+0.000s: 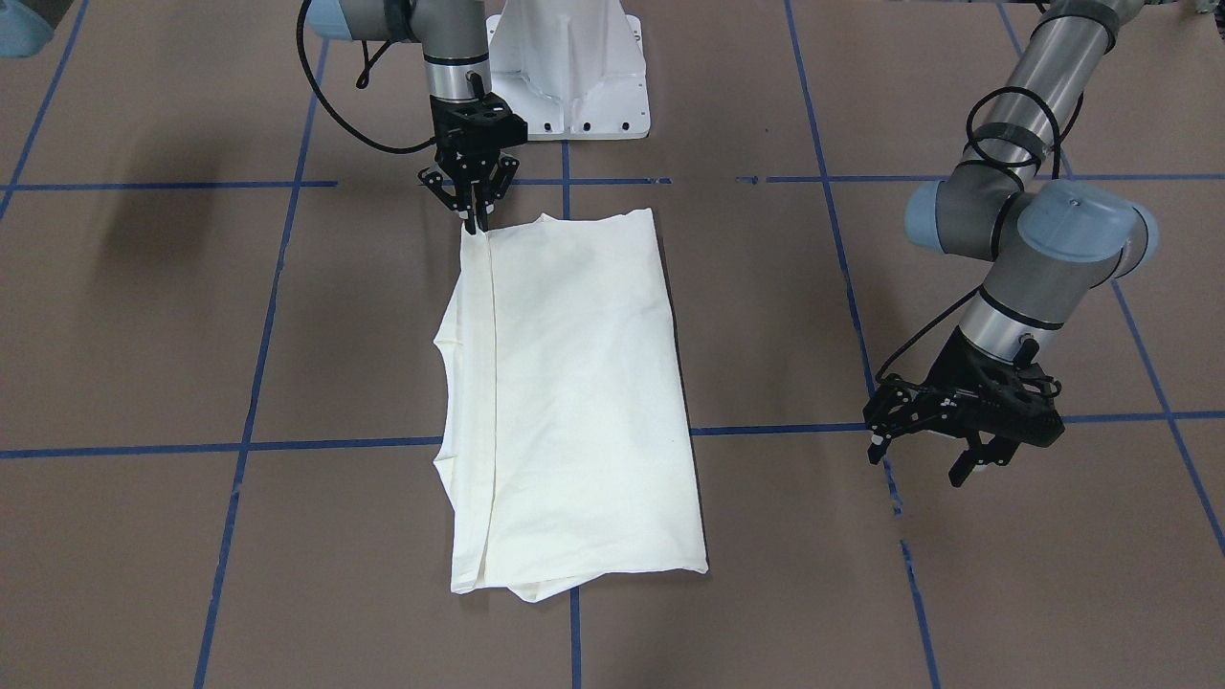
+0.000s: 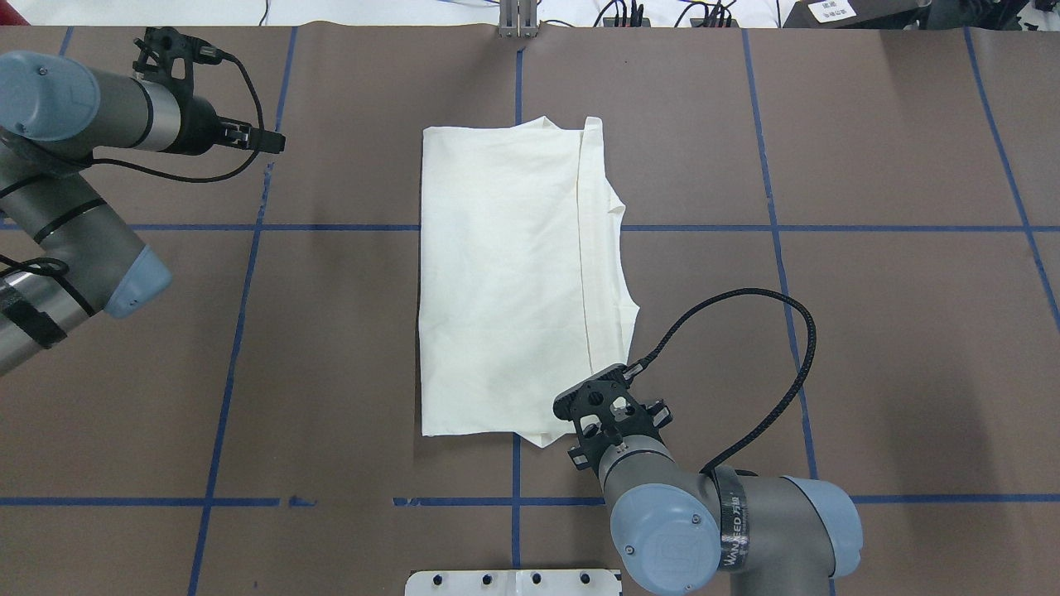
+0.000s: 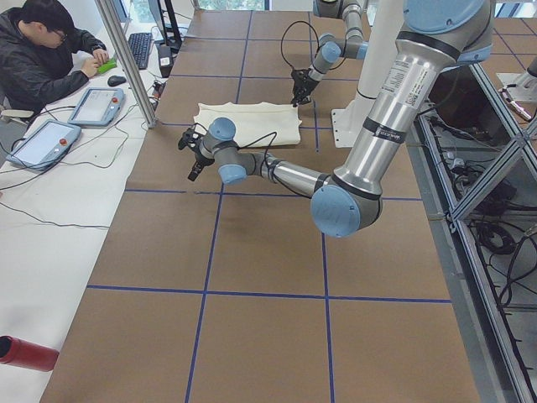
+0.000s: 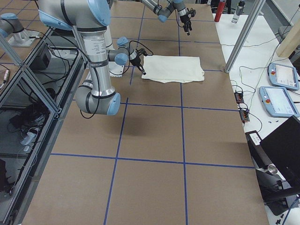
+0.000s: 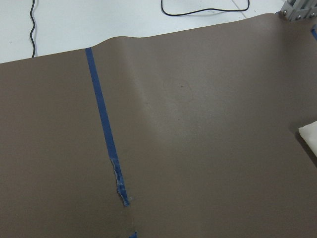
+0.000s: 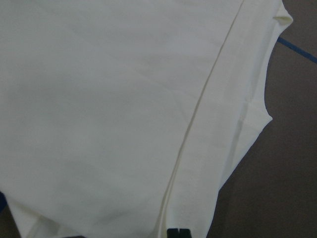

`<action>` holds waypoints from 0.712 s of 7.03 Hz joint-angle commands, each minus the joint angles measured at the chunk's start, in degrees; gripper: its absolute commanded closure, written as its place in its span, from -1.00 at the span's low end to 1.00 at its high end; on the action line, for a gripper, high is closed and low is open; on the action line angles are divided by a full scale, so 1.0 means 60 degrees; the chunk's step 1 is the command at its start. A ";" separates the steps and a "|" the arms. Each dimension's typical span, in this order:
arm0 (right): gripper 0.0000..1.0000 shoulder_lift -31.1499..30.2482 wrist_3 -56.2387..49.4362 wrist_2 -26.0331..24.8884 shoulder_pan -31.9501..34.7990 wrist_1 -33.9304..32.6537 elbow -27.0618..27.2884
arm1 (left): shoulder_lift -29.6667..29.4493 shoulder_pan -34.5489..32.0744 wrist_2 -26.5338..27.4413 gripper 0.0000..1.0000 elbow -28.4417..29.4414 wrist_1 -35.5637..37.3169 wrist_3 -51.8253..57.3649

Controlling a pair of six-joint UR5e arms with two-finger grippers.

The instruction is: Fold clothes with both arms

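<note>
The clothes are one cream shirt (image 1: 574, 383), folded into a long plain rectangle in the middle of the table (image 2: 505, 273); no print shows. My right gripper (image 1: 473, 226) is shut on the shirt's corner nearest the robot base. In the right wrist view its tips (image 6: 178, 232) meet on the folded hem. In the overhead view the right wrist (image 2: 611, 410) hides that corner. My left gripper (image 1: 919, 459) hovers open over bare table, well off the shirt's side, and holds nothing (image 2: 267, 141). In the left wrist view only a shirt corner (image 5: 309, 136) shows.
The white base mount (image 1: 574, 77) stands just behind the shirt. Blue tape lines (image 1: 335, 445) grid the brown table. In the exterior left view a person (image 3: 42, 59) sits at a side desk with control tablets (image 3: 96, 105), beyond a metal post (image 3: 126, 59).
</note>
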 commanded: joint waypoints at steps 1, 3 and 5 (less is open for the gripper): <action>1.00 -0.0283 0.0259 -0.0110 0.0020 0.0000 0.0343 | 0.0000 -0.0014 0.0000 -1.00 -0.0015 0.0000 0.0000; 1.00 -0.1133 0.1382 -0.0052 0.0005 0.0030 0.0786 | -0.0015 0.0001 0.0000 -1.00 -0.0015 0.0000 0.0000; 1.00 -0.1398 0.2205 -0.0095 -0.0184 0.0044 0.0786 | -0.0015 0.0001 0.0000 -1.00 0.0000 0.0000 0.0000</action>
